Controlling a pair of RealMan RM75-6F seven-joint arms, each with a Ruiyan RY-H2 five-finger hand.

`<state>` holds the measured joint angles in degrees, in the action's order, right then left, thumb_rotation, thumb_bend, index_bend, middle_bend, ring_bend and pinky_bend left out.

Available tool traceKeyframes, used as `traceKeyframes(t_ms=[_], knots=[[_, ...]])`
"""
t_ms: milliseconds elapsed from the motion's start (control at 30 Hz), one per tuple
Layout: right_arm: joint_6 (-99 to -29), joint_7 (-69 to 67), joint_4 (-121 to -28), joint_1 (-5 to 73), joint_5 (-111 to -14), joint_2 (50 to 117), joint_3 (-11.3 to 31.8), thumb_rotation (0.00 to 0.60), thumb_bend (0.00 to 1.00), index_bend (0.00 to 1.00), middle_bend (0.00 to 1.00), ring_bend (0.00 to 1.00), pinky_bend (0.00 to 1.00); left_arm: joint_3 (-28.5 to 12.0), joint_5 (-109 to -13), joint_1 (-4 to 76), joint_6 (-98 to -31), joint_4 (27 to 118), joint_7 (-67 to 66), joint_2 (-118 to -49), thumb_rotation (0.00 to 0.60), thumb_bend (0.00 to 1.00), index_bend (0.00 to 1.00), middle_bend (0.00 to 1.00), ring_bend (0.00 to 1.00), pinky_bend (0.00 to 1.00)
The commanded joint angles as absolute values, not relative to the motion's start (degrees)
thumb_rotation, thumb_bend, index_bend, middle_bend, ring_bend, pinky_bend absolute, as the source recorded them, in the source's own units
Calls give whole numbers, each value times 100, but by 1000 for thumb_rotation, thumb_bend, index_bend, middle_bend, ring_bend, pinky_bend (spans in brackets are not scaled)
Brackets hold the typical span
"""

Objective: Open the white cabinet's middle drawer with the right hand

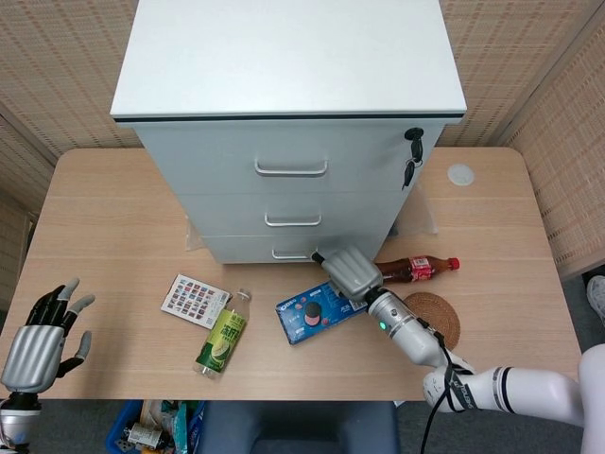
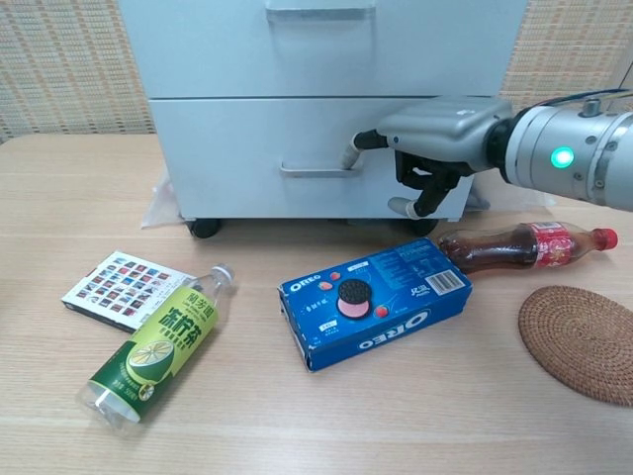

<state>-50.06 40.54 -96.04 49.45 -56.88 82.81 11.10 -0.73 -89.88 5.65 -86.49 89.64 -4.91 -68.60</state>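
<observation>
The white cabinet (image 1: 284,57) stands at the back of the table with three drawers, all closed. Its middle drawer handle (image 1: 292,221) shows at the top edge of the chest view (image 2: 319,10). My right hand (image 1: 348,271) hovers low in front of the cabinet, above the Oreo box. One finger points left, its tip at the right end of the bottom drawer handle (image 2: 318,170); the other fingers curl under the palm (image 2: 435,129) and hold nothing. My left hand (image 1: 38,336) floats at the table's near left corner with its fingers spread, holding nothing.
A blue Oreo box (image 2: 376,302) lies just under the right hand, a cola bottle (image 2: 524,247) to its right, and a round woven coaster (image 2: 584,341) beyond. A green drink bottle (image 2: 153,346) and a card pack (image 2: 124,289) lie to the left. Keys (image 1: 412,156) hang from the cabinet's lock.
</observation>
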Motion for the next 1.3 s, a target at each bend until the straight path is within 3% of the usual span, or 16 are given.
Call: traceKeyframes(t_ms=[33,1300], knots=[[-5034,4096,-9590,5000,-5654,8306,1059,600,392,164,896,928,884,-73,-8982,564,-8647,8951,-476,-6864,600,474,199,48,61,109],[-5894,4832,-10880,4903,-5875,7878,142,600,391,164,896,928,884,-41,-9006,543,-8673,8657,-176,-7065,600,474,203,48,61,109]])
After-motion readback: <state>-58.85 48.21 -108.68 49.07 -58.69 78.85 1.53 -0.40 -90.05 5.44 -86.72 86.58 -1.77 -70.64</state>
